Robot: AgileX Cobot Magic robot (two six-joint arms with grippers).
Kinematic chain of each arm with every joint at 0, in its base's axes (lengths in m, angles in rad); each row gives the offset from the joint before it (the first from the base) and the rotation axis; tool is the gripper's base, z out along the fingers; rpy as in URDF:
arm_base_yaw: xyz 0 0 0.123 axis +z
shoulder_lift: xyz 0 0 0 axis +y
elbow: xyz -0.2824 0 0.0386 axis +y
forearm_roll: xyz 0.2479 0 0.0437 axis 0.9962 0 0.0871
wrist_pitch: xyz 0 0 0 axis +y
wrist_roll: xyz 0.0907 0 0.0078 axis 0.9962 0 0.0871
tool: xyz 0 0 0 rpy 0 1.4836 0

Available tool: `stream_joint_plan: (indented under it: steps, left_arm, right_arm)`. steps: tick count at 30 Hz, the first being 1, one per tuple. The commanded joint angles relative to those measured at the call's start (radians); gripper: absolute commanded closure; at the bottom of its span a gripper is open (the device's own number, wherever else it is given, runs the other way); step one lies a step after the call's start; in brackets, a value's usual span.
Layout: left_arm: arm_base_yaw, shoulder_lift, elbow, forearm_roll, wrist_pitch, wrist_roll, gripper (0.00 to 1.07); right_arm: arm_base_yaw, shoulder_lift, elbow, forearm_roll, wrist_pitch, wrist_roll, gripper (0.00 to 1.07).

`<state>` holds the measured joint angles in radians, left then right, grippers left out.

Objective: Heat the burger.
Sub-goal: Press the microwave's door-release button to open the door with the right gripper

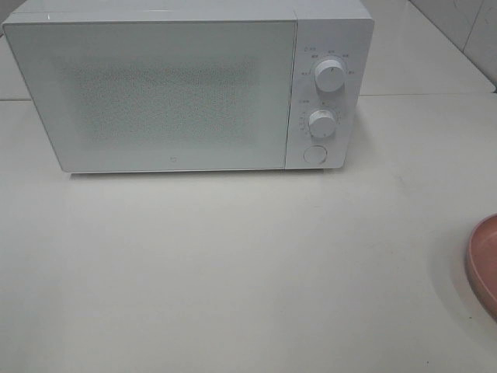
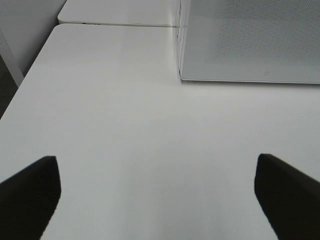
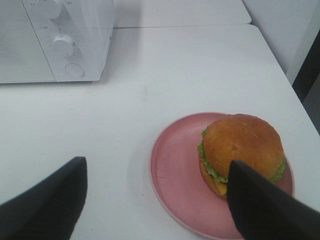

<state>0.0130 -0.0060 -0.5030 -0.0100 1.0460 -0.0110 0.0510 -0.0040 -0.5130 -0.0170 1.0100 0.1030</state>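
My left gripper [image 2: 156, 161] and right gripper [image 3: 155, 167] hang wide open, empty, as the burger [image 3: 240, 147] sits on a pink plate [image 1: 483, 264] at the overhead frame's right edge; the shut microwave [image 1: 155, 93] likely wants opening first, gently.

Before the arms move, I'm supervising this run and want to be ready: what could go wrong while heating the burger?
1. The microwave door is shut; reaching in with the burger before opening it would likely end in a collision.
2. The burger sits off-centre on the pink plate, close to the table edge; a nudge from the open right end effector might tip the plate or push it off.
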Motion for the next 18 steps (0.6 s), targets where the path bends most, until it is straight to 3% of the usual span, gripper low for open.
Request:
stream_joint_plan:
  steps: [1, 18]
  left_arm:
    - [-0.003, -0.020, 0.004, -0.002, -0.011, -0.002, 0.09]
    - [-0.003, -0.020, 0.004, -0.002, -0.011, -0.002, 0.09]
  right_arm:
    - [-0.004, -0.024, 0.002, -0.002, -0.016, -0.002, 0.32]
    - [-0.004, 0.015, -0.035, -0.002, -0.025, -0.003, 0.32]
